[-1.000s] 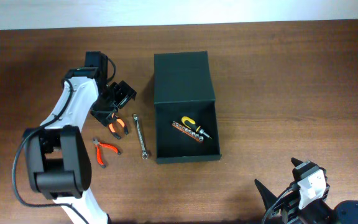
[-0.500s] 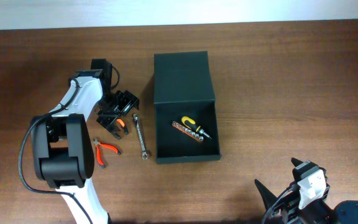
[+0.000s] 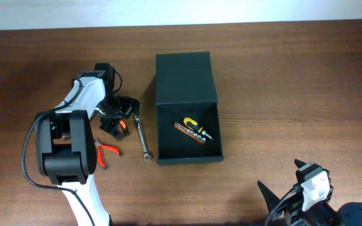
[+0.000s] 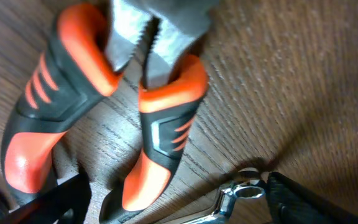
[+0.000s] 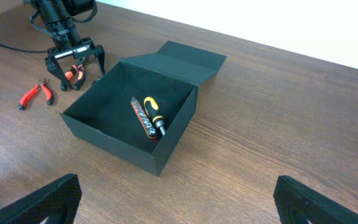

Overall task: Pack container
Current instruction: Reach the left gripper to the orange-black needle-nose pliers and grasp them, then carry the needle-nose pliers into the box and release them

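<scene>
Table (image 3: pixel 281 75): brown wood; a white wall (image 3: pixel 168 12) runs along the far edge
Left arm (image 3: pixel 83 94): white and black; it bends over the left side of the table and points down
Left gripper (image 5: pixel 74 70): its 2 fingers are spread wide, 1 just past the wrench's ring end and 1 between the handles of the big pliers (image 4: pixel 160 124); it is low over them and grips nothing
Big pliers: orange and black handles, lying flat; from above the gripper covers most of them
Wrench (image 3: pixel 142 138): thin and silver, just beside the big pliers, between them and the box; its ring end sits near 1 finger
Small pliers (image 3: pixel 104 150): orange, lying apart and nearer the arm's base
Container (image 3: pixel 190 159): dark box in the middle of the table, open; its lid (image 3: pixel 185 78) lies folded back on the far side
Inside the box: a yellow and black screwdriver (image 3: pixel 193 123) touching a strip of bits (image 3: pixel 190 133)
Right gripper (image 5: pixel 178 179): at the near right edge, well apart from the box; fingers wide apart, nothing in them; the arm is cut off by the picture edge
</scene>
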